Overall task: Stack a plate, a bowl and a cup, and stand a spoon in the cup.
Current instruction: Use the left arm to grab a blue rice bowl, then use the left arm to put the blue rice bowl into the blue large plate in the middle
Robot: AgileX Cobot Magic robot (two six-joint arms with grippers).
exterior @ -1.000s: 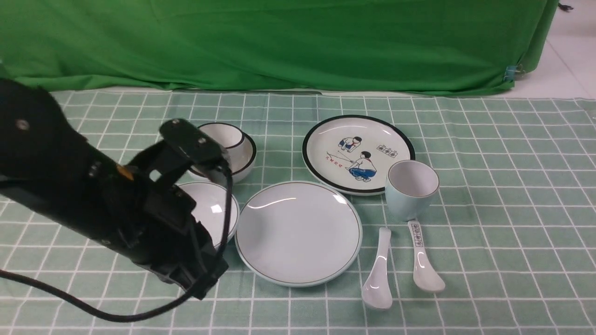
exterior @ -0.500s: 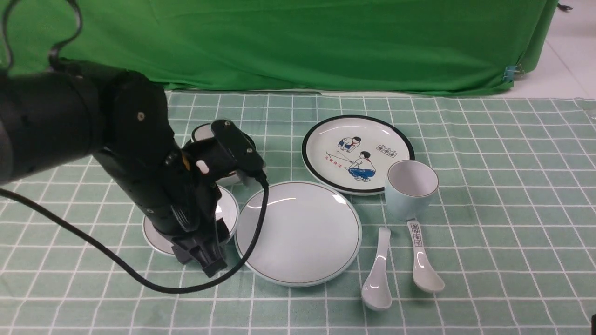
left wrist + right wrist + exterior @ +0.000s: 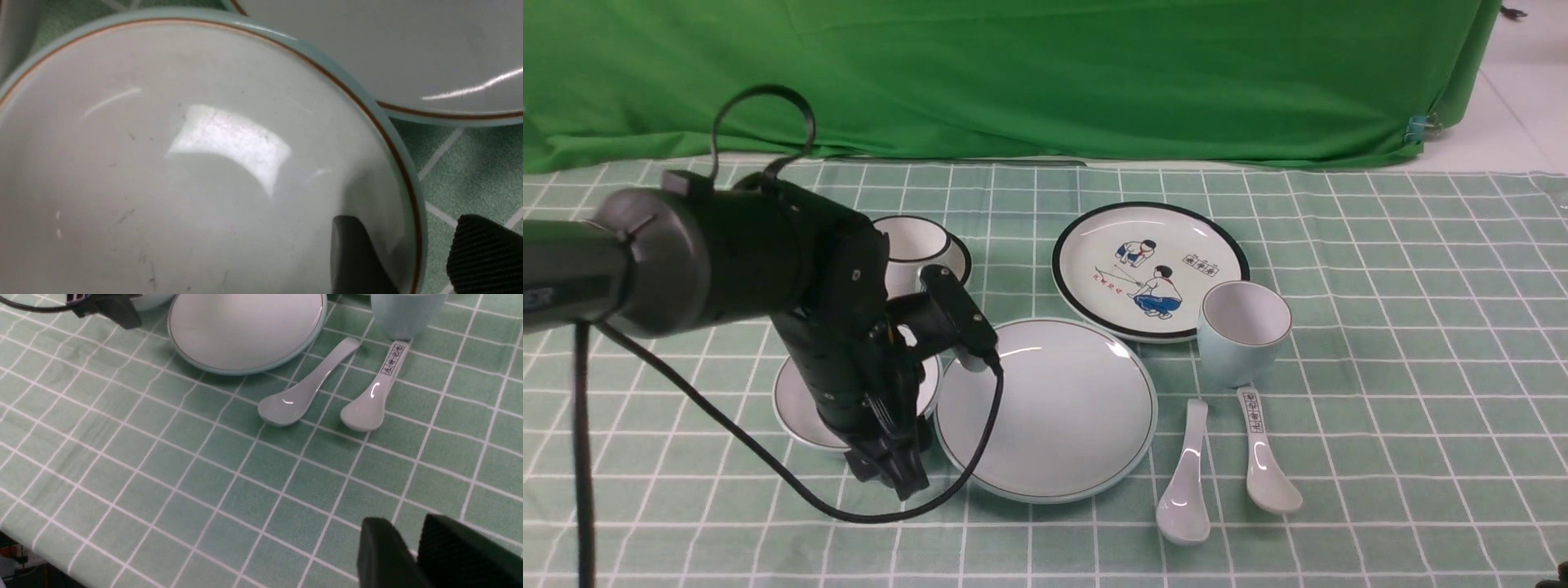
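Green-checked bench (image 3: 1380, 457): the bowl (image 3: 184, 183) is straddled at its rim by the spread left pincer (image 3: 408, 228); a firm, level pinch is advised before lifting.

**Tight on the left, open on the right**

The bowl (image 3: 796, 408) sits just beside the plate (image 3: 1045, 408), only a thin gap between. The left claw (image 3: 898, 478) straddles the bowl's rim close by, one finger inside, one outside. The cup (image 3: 1245, 331) crowds the handles of the plain spoon (image 3: 1186, 482) and printed spoon (image 3: 1262, 461). Rightward the bench (image 3: 1421, 457) lies open.
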